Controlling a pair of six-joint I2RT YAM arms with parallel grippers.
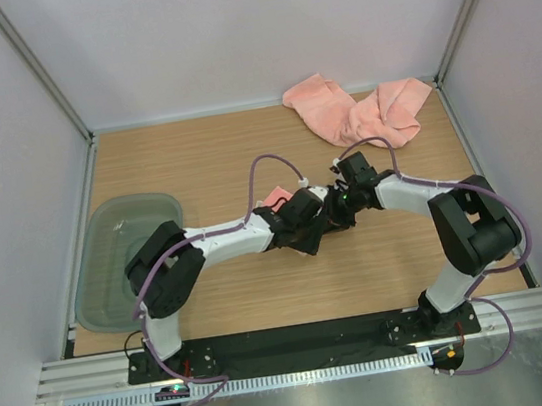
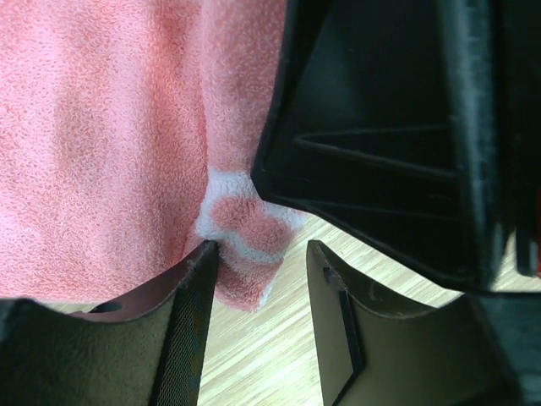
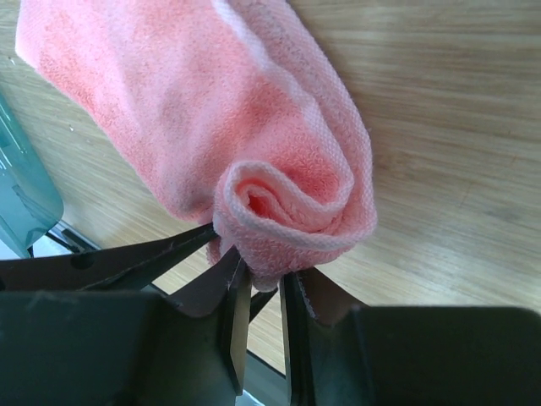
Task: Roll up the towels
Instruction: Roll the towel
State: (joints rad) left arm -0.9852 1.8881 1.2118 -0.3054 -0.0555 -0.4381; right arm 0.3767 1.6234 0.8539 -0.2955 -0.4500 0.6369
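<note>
Since both arms are crammed together over the middle of the table (image 1: pixel 244 156), my biggest worry is a plain collision. The wrists sit nearly touching in the top view, and the left wrist camera is half filled with the other arm's black body, so any sideways twist could knock one into the other. The tray (image 1: pixel 110 276) sits well off on the left and the spare towels (image 1: pixel 359 110) lie in a heap at the far right corner, neither in the way. The rolled towel (image 3: pixel 254 144) lies on the wood between the grippers, loosely bunched with one open curl at the end I can see. The right gripper (image 3: pixel 264 275) is pinched shut on the bottom lip of that curl, just a thin bit of cloth, so if it tugs or lets go early I'd guess the roll springs loose. The left gripper (image 2: pixel 262 254) has its jaws apart, clamping nothing, with the banded corner (image 2: pixel 245 228) poking down between them against one finger. If it closes there it only grabs the loose tail, which could pull the roll open or drag it across the wood.
</note>
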